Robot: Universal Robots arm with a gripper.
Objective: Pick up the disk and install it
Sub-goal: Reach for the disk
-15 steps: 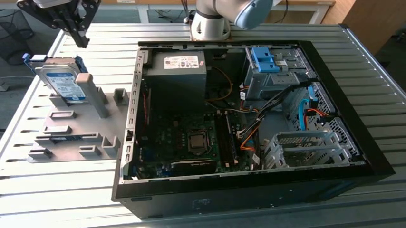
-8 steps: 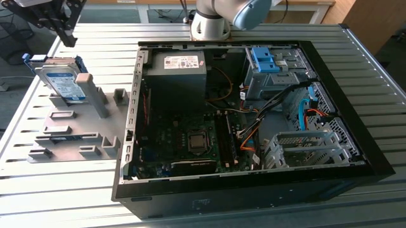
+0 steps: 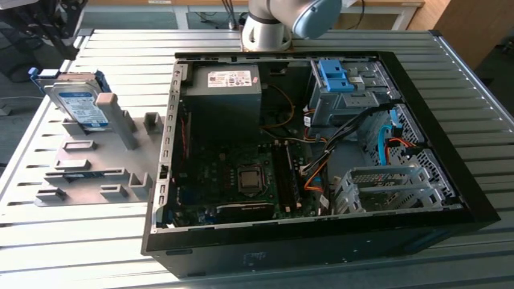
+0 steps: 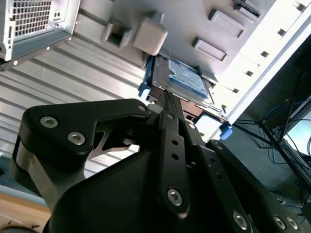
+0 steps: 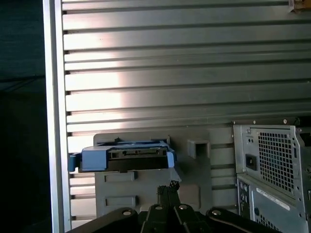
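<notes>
The disk (image 3: 80, 102) is a silver drive with a white-and-blue label in a blue bracket. It stands on edge, leaning in a slot of the grey fixture plate (image 3: 96, 171) at the exterior view's left. Both wrist views look along my gripper toward the disk (image 4: 182, 77) (image 5: 126, 158). My gripper (image 4: 164, 94) (image 5: 167, 187) is shut with nothing between its fingers. It points at the disk and stands apart from it.
An open computer case (image 3: 449, 180) fills the middle and right of the slatted metal table (image 3: 120, 48). Inside are a grey power supply box (image 3: 229, 90), a blue bracket (image 3: 336, 75) on a drive cage, a motherboard, cables and a metal cage (image 3: 386, 186). The arm's base (image 3: 269, 27) stands behind the case.
</notes>
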